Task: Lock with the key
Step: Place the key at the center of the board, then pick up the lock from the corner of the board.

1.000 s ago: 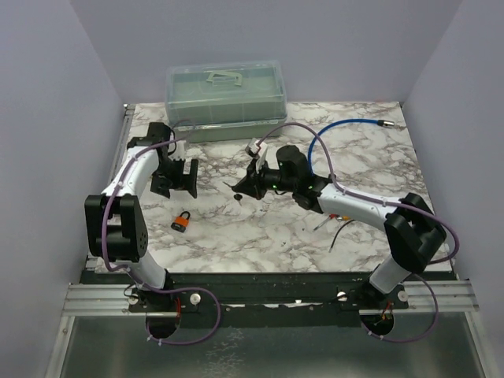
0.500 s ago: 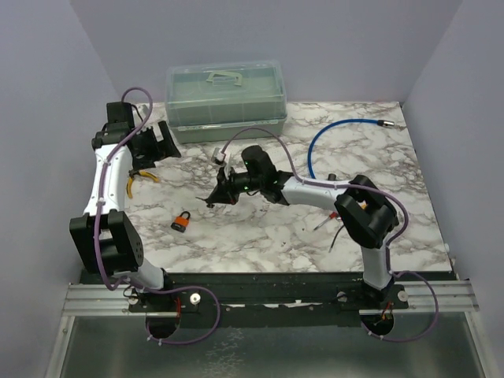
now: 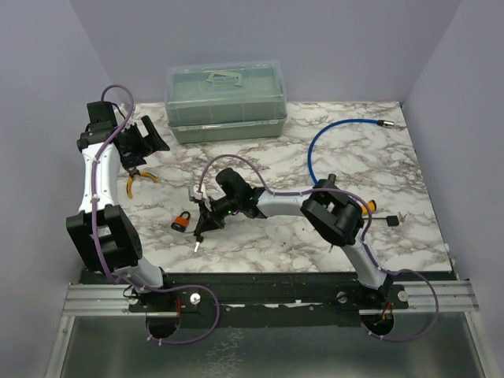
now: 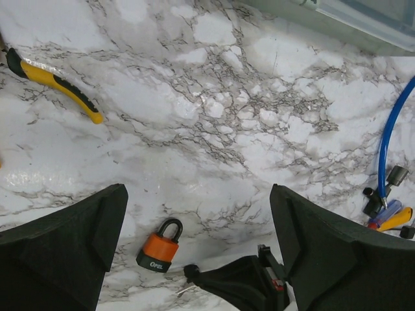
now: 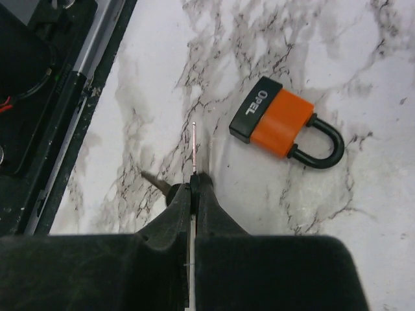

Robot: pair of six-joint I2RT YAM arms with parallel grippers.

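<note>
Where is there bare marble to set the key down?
Bare: the strip between the box and the padlock; also along the front edge, right of the right gripper. Crowded: beside the padlock, where that gripper holds the key.

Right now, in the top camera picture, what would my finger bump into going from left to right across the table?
yellow-handled pliers → orange padlock → key pinched in the right gripper → blue cable

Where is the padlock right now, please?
Top view: the padlock lies on the table left of centre, just left of the right pincer gripping the key.
</note>
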